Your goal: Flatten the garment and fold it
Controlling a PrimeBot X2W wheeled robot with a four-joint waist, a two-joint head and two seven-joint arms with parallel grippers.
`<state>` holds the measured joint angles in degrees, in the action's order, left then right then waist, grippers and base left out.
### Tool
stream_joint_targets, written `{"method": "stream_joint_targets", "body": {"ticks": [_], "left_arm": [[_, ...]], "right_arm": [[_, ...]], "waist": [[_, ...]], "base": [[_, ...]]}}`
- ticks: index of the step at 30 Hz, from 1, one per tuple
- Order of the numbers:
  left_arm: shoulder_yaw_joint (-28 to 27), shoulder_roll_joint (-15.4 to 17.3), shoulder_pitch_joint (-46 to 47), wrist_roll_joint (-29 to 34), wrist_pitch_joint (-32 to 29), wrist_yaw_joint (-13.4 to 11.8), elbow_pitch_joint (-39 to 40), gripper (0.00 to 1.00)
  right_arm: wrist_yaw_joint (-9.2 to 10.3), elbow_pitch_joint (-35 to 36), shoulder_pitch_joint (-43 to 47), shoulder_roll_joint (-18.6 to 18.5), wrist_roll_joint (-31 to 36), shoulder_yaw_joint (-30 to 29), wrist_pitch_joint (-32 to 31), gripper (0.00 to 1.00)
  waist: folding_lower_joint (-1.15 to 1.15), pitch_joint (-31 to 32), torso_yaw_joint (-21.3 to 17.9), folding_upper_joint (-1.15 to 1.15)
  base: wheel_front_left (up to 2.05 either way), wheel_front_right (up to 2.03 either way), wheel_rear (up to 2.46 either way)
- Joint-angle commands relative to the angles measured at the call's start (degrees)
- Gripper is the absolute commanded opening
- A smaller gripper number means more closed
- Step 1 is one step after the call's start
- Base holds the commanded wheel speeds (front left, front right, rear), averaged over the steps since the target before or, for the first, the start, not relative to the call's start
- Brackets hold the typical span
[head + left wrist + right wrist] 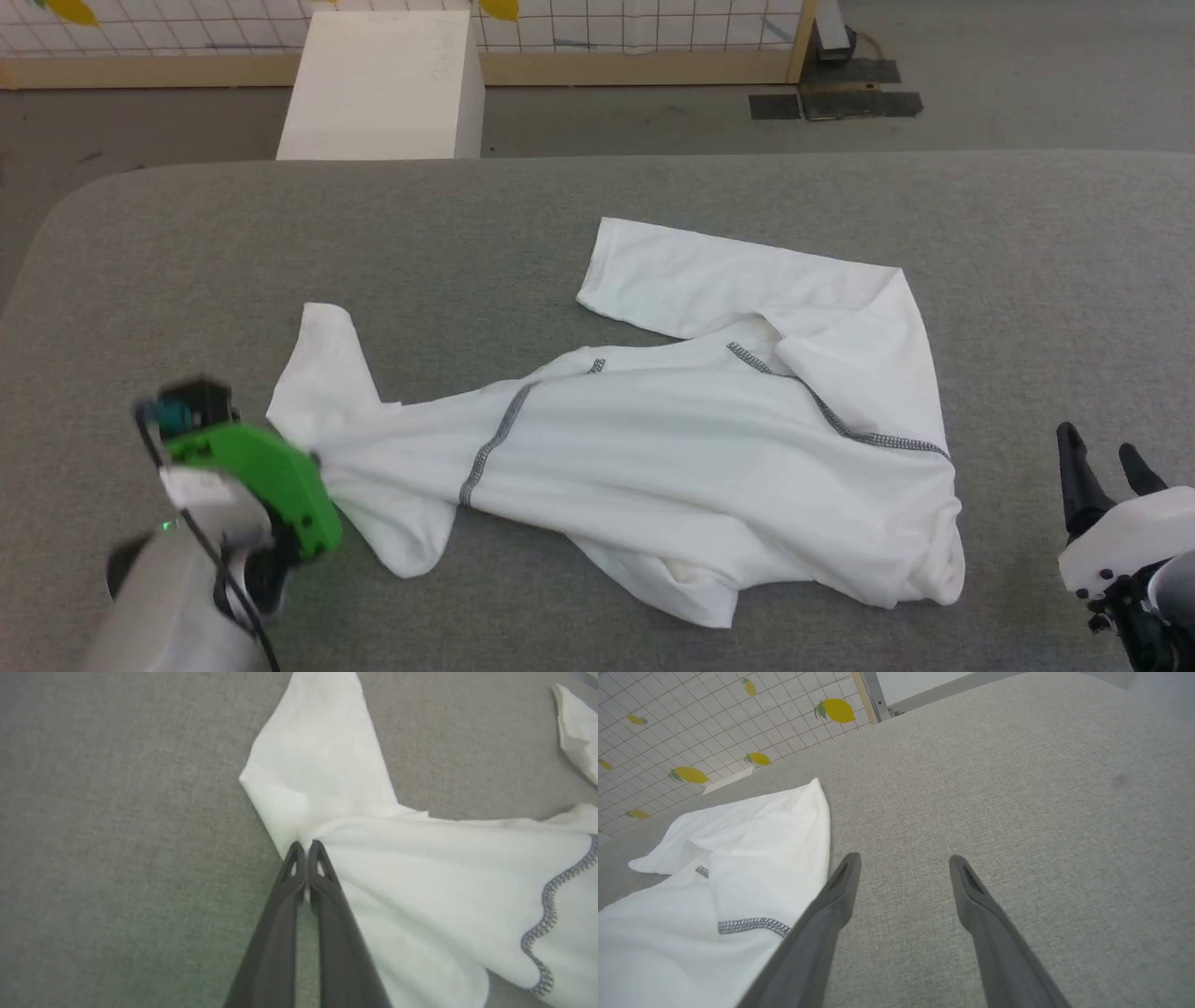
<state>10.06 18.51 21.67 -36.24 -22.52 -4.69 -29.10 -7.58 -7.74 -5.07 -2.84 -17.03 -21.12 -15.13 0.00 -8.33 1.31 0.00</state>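
Closest in, at the near left, the left gripper point(306, 845) is seen with its two dark fingers pressed together, and a pinch of white cloth is caught between the tips. The garment point(653, 439) is clamped at its left end, where the fabric is gathered into a narrow bunch beside the green housing point(271, 476) on that wrist. From there the shirt is stretched rightward across the middle of the grey fabric table point(560, 205), rumpled rather than flat. One flap point(322, 364) is thrown up toward the far side just past the grip, and a sleeve point(672, 280) is laid out toward the far right. Grey zigzag stitching point(490, 443) is traced across the body, and the near right edge is folded under in a soft roll. Over at the near right, the right gripper point(904, 861) is held with its fingers spread wide apart above bare table, just beside the shirt's right edge, and nothing is gripped there. Beyond the far edge, a white box point(383, 84) is set on the floor, with a gridded panel printed with lemons point(691, 742) behind it.
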Motion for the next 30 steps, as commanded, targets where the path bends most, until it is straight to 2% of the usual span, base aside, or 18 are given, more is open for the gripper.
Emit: {"method": "stream_joint_targets", "body": {"ticks": [1, 2, 3, 7, 10, 13, 17, 19, 23, 30], "left_arm": [[-0.5, -0.5, -2.9, -1.6, -0.9, -0.6, 0.6, 0.00], [-0.9, -1.1, -4.5, -2.7, -1.4, -0.8, 1.3, 0.31], [-1.5, -1.6, -5.5, -3.7, -1.4, -0.8, 2.1, 1.00], [-5.4, -3.7, -8.1, -7.5, 2.9, -0.6, 7.4, 1.00], [-8.2, -3.9, -10.2, -7.1, 10.7, -0.1, 13.2, 1.00], [-8.7, -3.3, -12.5, -3.0, 19.6, 0.3, 17.8, 1.00], [-6.8, -3.6, -14.5, 3.5, 31.8, 2.0, 21.1, 1.00], [-5.3, -4.1, -14.8, 6.4, 35.0, 2.3, 21.6, 1.00], [-3.0, -5.4, -13.8, 11.3, 37.2, 3.2, 22.1, 1.00], [-1.9, -9.6, -10.9, 15.5, 37.5, 6.1, 22.7, 1.00]], "right_arm": [[0.09, 0.2, -0.3, 0.0, 0.6, 0.1, -0.3, 1.00], [0.09, 0.3, -0.5, 0.0, 0.8, 0.2, -0.4, 1.00], [0.09, 0.4, -0.7, 0.0, 0.9, 0.6, -0.6, 1.00], [0.09, 1.1, -2.9, 0.0, 1.6, 2.9, -1.7, 1.00], [0.09, 0.9, -7.0, 0.0, 3.5, 6.7, -3.6, 1.00], [0.09, -0.4, -12.1, 0.0, 6.3, 12.1, -6.1, 1.00], [0.09, -4.9, -20.1, 0.0, 8.6, 20.5, -9.6, 1.00], [0.09, -8.0, -23.9, 0.0, 9.5, 24.6, -11.2, 1.00], [0.09, -15.7, -31.2, 0.0, 12.4, 31.0, -15.0, 1.00], [0.09, -26.4, -40.6, 0.0, 16.6, 37.0, -17.6, 1.00]], "waist": [[0.00, 0.4, 0.6, 0.00], [0.00, 0.5, 0.8, 0.00], [0.00, 0.5, 1.0, 0.00], [0.00, 0.5, 1.3, 0.00], [0.00, 0.1, 0.9, 0.00], [0.00, -0.7, 1.1, 0.00], [0.00, -2.5, 3.0, 0.00], [0.00, -3.6, 4.3, 0.00], [0.00, -6.2, 7.5, 0.00], [0.00, -11.1, 13.6, 0.00]], "base": [[0.00, 0.00, 0.00], [0.00, 0.00, 0.00], [0.00, 0.00, 0.00], [0.00, 0.00, 0.00], [0.00, 0.00, 0.00], [0.00, 0.00, 0.00], [0.00, 0.00, 0.00], [0.00, 0.00, 0.00], [0.00, 0.00, 0.00], [0.00, 0.00, 0.00]]}}
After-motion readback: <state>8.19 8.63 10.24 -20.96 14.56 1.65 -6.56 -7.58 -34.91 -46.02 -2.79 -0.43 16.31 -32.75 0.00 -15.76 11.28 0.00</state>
